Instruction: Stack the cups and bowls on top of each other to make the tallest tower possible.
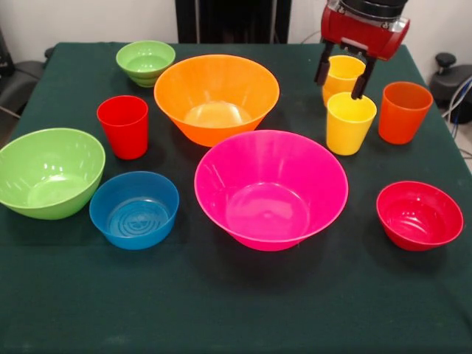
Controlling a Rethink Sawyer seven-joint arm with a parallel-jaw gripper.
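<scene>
The counter is spread with a dark green cloth that reaches its edges at nine and three o'clock and runs out of view at six. Beyond it at twelve o'clock a pale wall fills the background, broken by a black upright panel standing just behind the counter's far edge. At about two o'clock, off the counter's corner, sit a black knob-like object and some grey cables, and at ten o'clock a dark, rounded shape sits partly hidden by the counter edge.
</scene>
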